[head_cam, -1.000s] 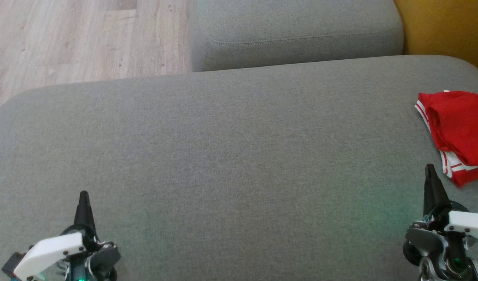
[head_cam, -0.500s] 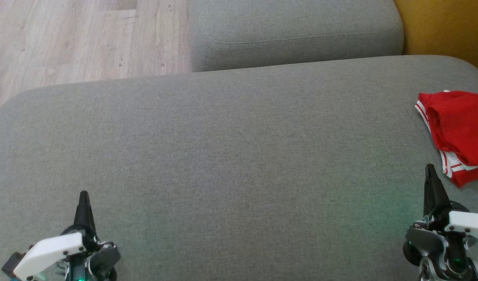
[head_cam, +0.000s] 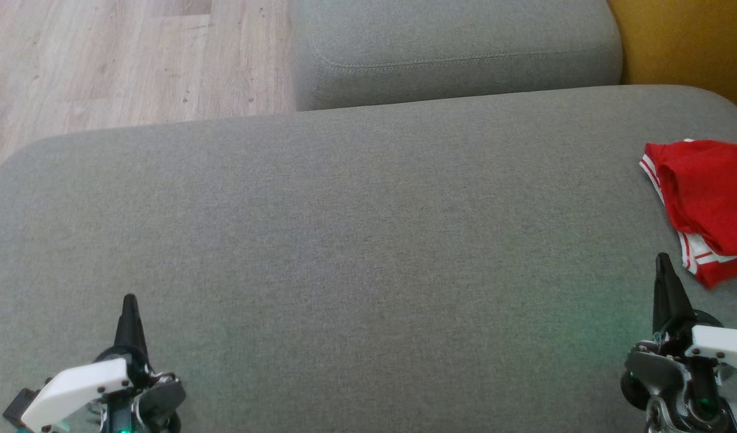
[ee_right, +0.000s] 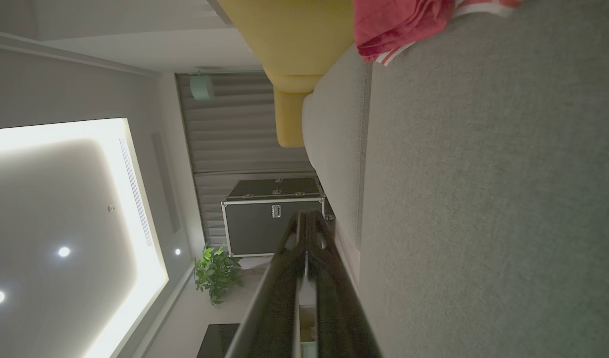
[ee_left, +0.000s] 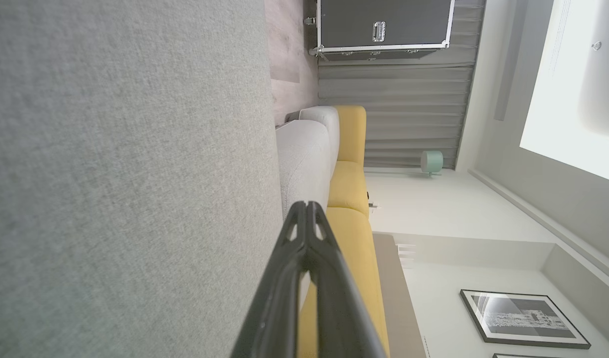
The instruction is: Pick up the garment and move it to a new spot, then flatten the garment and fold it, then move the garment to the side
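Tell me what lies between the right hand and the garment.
Only bare grey cushion separates the right hand from the garment, as the head view shows.

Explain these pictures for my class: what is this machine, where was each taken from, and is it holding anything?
A two-armed wheeled robot. The head camera looks down on a grey sofa cushion; the dark spikes at the bottom are its left end effector and right end effector, each two fingers pressed shut, holding nothing. The other two pictures come from wrist cameras looking along those fingers, so the room appears sideways. A folded red garment with white stripes lies untouched on the cushion, just beyond the right end effector.
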